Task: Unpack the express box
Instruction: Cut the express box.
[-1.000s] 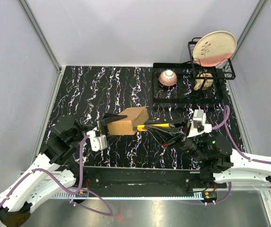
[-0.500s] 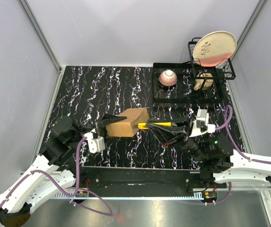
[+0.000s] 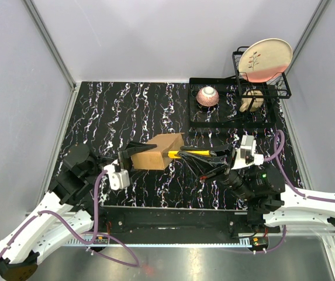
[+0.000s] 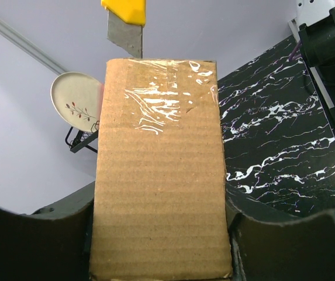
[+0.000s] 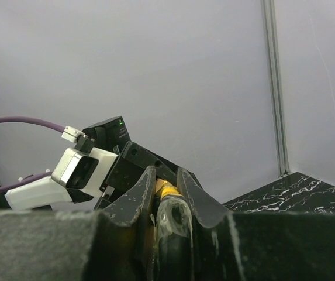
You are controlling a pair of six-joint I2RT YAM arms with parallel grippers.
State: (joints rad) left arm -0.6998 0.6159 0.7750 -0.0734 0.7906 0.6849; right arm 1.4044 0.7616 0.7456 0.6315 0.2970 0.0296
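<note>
**Knife blade at the taped end of a held box**

Around the middle of the table (image 3: 126, 105), nearer its front edge: express box (image 3: 162, 150), pinched by its long sides in the jaws of the left gripper (image 3: 148, 155). Touching its taped end, the blade of a yellow utility knife (image 3: 192, 154), clamped in the jaws of the right gripper (image 5: 168, 193). In the far right corner, dish rack (image 3: 231, 123) with bowl (image 3: 207, 96) and plate (image 3: 265, 58).

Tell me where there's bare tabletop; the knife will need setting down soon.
Bare: the far-left tabletop, between the left wall and the black rack. Crowded: the middle, where the left pincer grips the express box and the right pincer holds the yellow knife at its end.
</note>
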